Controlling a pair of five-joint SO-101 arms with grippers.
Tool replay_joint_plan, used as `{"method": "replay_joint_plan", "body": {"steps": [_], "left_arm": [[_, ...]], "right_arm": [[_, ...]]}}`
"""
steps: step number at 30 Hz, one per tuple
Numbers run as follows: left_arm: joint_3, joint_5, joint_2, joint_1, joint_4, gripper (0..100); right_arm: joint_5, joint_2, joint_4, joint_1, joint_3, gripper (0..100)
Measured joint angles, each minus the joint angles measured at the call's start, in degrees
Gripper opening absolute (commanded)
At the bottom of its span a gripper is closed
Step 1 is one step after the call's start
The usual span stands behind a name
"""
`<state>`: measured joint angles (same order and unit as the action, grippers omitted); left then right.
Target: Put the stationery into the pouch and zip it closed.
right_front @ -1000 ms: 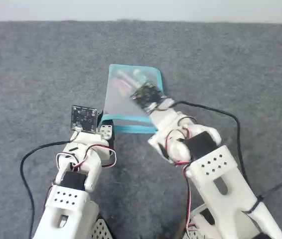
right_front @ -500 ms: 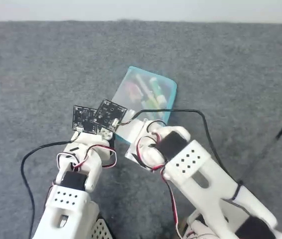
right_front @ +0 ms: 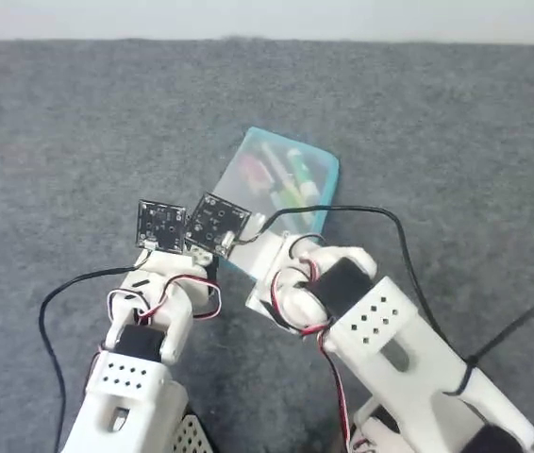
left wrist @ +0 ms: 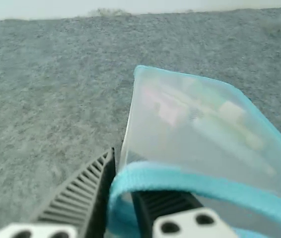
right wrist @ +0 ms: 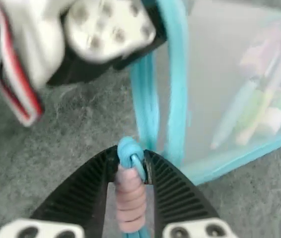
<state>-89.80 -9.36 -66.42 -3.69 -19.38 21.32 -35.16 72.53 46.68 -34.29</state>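
Left gripper [left wrist: 122, 186], low over the grey mat [right_front: 78, 123], clamps the teal rim of the pouch [left wrist: 150, 144], apparently anchoring it against the zip's drag. Stationery [right wrist: 249, 109] lies inside the flat pouch. Right gripper [right wrist: 130, 161] pinches the beaded zip pull [right wrist: 129, 198], likely for closing.

I see a frosted, see-through pouch [right_front: 237, 193] trimmed in turquoise, pink, green and white stationery [right_front: 284, 177] tinting its skin, a pink ribbed zip pull [right wrist: 129, 197] on a turquoise loop, and speckled grey carpet [right_front: 78, 123].
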Motion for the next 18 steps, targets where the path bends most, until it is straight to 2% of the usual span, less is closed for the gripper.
{"method": "replay_joint_plan", "body": {"steps": [6, 12, 18], "left_arm": [[0.0, -1.85, 0.0, 4.48, 0.0, 1], [0.0, -1.85, 0.0, 4.66, 0.0, 1], [0.0, -1.85, 0.0, 4.04, 0.0, 1]], "right_arm": [[1.85, -0.35, 0.97, 4.48, 0.7, 0.6], [4.84, -2.81, -5.71, 6.51, 0.44, 0.6], [6.86, -7.3, -7.38, 16.18, -2.29, 3.5]]}}
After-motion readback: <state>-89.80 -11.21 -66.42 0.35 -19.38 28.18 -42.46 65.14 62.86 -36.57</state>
